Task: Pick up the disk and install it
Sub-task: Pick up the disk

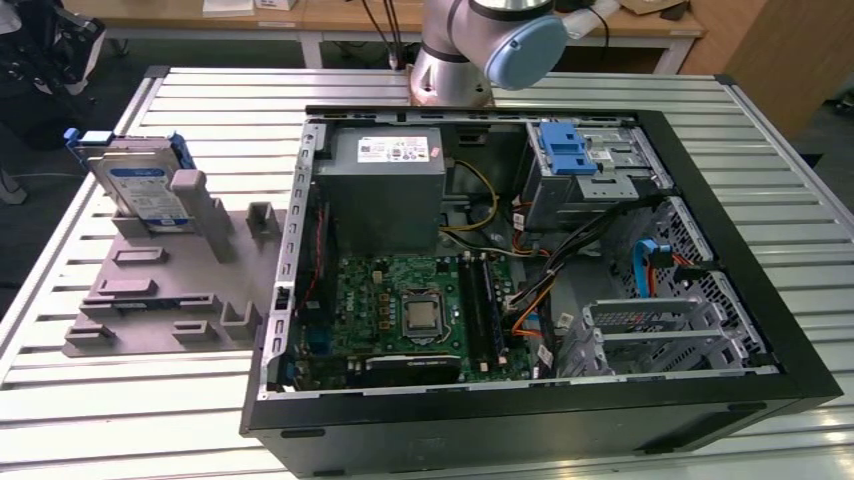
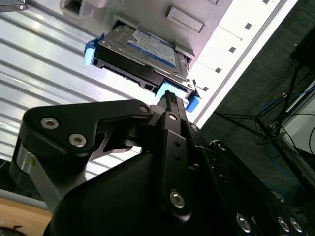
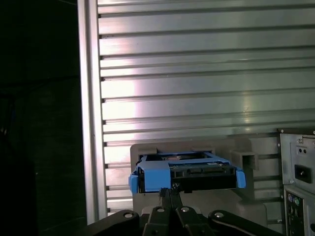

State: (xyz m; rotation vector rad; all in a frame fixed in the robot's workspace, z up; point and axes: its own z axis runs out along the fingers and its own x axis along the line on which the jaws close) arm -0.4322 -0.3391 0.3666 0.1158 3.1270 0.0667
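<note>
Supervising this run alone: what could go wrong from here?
The gripper looks shut well above the disk; closed tips might knock it rather than straddle it. The disk stands on edge in a grey holder, so a nudge may tip it. Loose cables inside the case could snag.

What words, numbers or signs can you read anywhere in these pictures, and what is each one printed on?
White-and-blue label on the disk: print is there, but too small and blurred to read.
White sticker on the grey metal box: print is there, but too small to read.
None of the text can be quoted.
</note>
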